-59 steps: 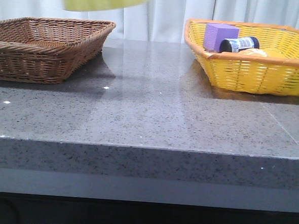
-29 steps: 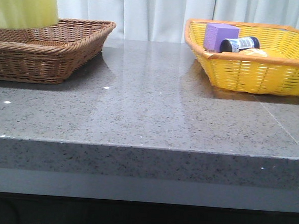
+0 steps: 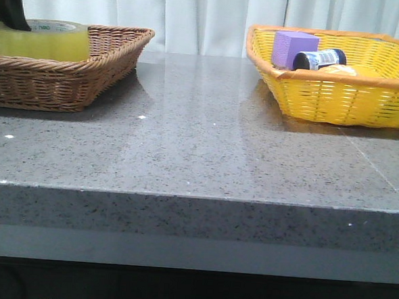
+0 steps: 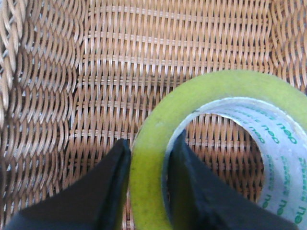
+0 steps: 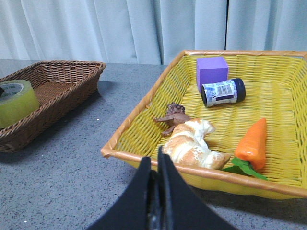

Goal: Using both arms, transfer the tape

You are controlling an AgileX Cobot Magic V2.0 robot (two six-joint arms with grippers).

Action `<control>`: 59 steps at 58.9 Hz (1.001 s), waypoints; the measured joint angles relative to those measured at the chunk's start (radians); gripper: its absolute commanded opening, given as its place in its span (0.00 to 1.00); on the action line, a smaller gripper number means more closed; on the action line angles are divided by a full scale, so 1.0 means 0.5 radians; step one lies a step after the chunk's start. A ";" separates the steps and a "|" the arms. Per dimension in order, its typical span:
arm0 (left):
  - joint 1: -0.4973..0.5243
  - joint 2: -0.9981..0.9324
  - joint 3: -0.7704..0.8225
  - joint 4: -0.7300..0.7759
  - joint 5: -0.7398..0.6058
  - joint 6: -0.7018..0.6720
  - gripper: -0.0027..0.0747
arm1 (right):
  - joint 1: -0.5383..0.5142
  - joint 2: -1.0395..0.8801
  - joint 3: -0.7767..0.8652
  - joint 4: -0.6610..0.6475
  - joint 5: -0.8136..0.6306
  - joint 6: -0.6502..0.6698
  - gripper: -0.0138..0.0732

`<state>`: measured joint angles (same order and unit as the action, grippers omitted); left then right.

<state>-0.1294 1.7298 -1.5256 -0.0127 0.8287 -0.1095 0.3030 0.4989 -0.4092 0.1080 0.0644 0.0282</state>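
You see the wide roll of translucent yellow-green packing tape [image 3: 41,39] inside the brown woven wicker basket [image 3: 89,65] at the left of the grey speckled stone table [image 3: 206,157]; its white inner core printed in green [image 4: 268,143] faces upward, and the basket's weave shows through the hole. The black left gripper [image 4: 146,187] is clamped on the roll's wall, one wedge-shaped finger [image 4: 103,191] against the outer face and the other finger [image 4: 196,191] inside the core, with the yellow-green band pinched between them. In the front view you find this gripper only as a dark shape at the top left corner, touching the roll's far left edge. The black right gripper [image 5: 156,191] hangs over the table just short of the yellow woven basket [image 5: 144,120], its two pointed fingers pressed together with nothing between them. That basket, well apart from the brown one on the right of the table, holds a purple cube-shaped block [image 5: 212,72], a dark bottle with a white label [image 5: 223,92] lying on its side just beside the block, a pale croissant-shaped bread [image 5: 192,143], a small brown figure [image 5: 173,116] touching the bread, and an orange carrot with green leaves [image 5: 252,143]. Pale pleated curtains [image 3: 208,14] close the background.
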 measured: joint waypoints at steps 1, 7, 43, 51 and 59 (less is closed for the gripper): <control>0.000 0.000 0.000 0.000 0.000 0.000 0.36 | 0.000 0.000 0.000 0.000 0.000 0.000 0.08; 0.000 0.000 0.000 0.000 -0.011 0.000 0.38 | 0.000 0.000 0.000 0.000 0.000 0.000 0.08; 0.000 -0.169 -0.013 0.025 -0.068 0.000 0.01 | 0.000 0.000 0.000 0.000 0.000 0.000 0.08; 0.000 -0.327 0.114 0.025 -0.204 0.000 0.01 | 0.000 0.000 0.000 0.000 0.000 0.000 0.08; 0.000 -0.611 0.393 0.025 -0.381 0.000 0.01 | 0.000 0.000 0.000 -0.001 0.000 0.000 0.08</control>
<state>-0.1294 1.4243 -1.3293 0.0000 0.6381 -0.1095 0.3030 0.4989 -0.4092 0.1073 0.0644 0.0282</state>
